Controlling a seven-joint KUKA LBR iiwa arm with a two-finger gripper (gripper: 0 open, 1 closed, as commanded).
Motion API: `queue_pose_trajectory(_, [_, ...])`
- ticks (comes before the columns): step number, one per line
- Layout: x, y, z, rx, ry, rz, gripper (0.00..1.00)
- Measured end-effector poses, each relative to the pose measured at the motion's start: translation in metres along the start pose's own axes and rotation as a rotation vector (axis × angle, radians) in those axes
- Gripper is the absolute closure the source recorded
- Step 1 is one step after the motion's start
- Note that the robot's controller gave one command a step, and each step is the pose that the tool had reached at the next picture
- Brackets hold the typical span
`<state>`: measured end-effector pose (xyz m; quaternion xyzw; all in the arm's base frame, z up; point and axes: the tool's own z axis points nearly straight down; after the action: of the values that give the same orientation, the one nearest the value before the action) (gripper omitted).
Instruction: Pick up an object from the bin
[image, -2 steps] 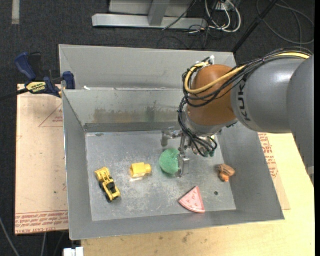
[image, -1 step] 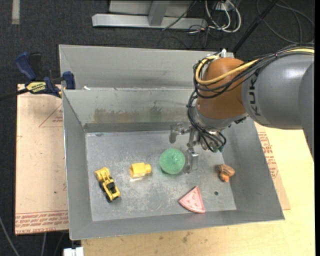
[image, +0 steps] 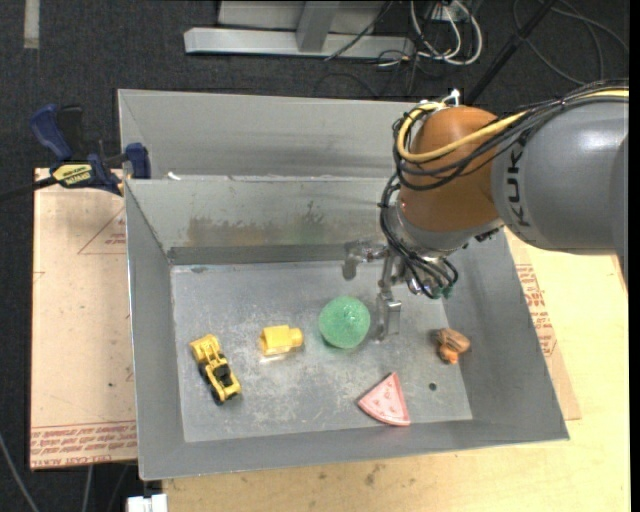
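Green translucent ball (image: 345, 322) sits mid-floor in the grey metal bin (image: 250, 215), the claw (image: 385, 315) low just beside its right; whether the claw is apart or together I cannot tell.

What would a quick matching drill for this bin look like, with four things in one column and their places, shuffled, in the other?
Things:
1. green ball
2. yellow toy digger
3. pink wedge
4. small brown lump

Places:
a. far left of the four
b. lowest in the view, right of centre
c. middle, just left of the pincer
d. far right of the four

Pairs: 1-c, 2-a, 3-b, 4-d
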<state>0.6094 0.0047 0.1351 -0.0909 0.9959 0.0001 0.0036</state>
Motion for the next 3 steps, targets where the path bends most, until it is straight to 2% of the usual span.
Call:
queue_pose_trajectory(1, [-0.0020, 0.0031, 0.0671, -0.002, 0.006, -0.017, 0.00])
queue_pose_trajectory(2, [0.0043, 0.0062, 0.0651, -0.002, 0.006, 0.067, 1.00])
queue_pose_trajectory(3, [0.0043, 0.0061, 0.0651, -0.002, 0.006, 0.067, 1.00])
